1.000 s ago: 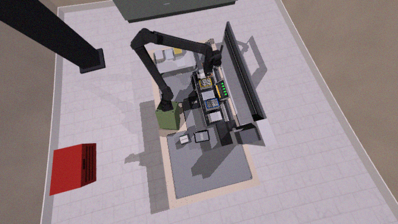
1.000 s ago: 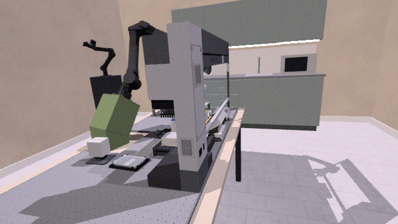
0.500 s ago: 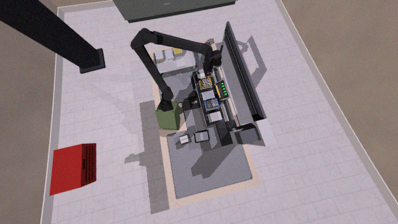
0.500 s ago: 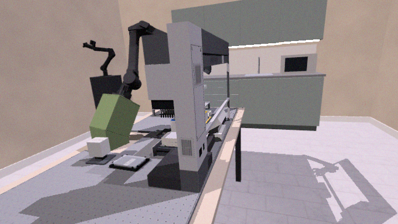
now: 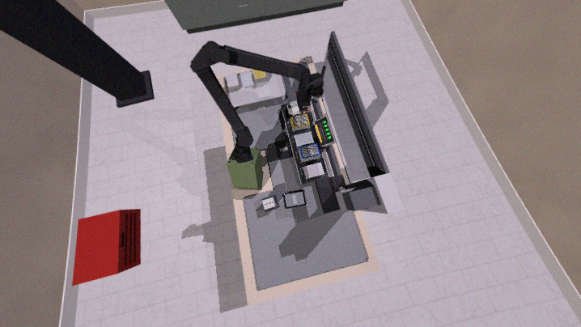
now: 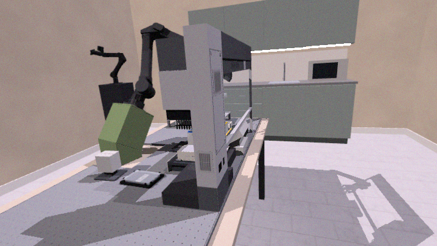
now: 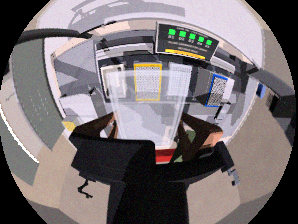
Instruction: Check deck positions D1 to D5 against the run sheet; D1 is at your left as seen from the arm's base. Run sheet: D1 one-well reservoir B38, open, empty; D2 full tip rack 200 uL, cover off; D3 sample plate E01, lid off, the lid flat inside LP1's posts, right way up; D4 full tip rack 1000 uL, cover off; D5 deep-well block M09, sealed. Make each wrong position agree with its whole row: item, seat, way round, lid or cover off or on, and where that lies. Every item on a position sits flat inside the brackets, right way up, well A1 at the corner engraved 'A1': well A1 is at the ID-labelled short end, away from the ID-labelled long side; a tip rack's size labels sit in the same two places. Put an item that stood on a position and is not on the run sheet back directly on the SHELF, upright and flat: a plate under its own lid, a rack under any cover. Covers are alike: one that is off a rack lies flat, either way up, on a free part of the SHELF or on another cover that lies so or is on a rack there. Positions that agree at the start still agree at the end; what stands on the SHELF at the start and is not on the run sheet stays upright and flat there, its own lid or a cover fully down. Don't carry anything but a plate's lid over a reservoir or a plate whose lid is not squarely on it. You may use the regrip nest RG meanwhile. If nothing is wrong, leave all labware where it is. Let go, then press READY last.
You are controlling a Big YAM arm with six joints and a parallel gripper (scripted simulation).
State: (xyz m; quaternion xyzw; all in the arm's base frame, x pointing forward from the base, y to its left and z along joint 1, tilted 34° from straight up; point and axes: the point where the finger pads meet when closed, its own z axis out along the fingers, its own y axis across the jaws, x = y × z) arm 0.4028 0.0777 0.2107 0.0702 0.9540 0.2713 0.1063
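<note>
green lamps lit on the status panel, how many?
5, side by side in one row on the status panel beside the deck, clearest in the wrist view. None appear hidden.

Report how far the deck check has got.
Done: the yellow rack and blue rack look uncovered. In hand: the gripper is shut on a clear cover near the yellow rack. Left: set it down, let go, press READY; labels are too small to check.
</note>
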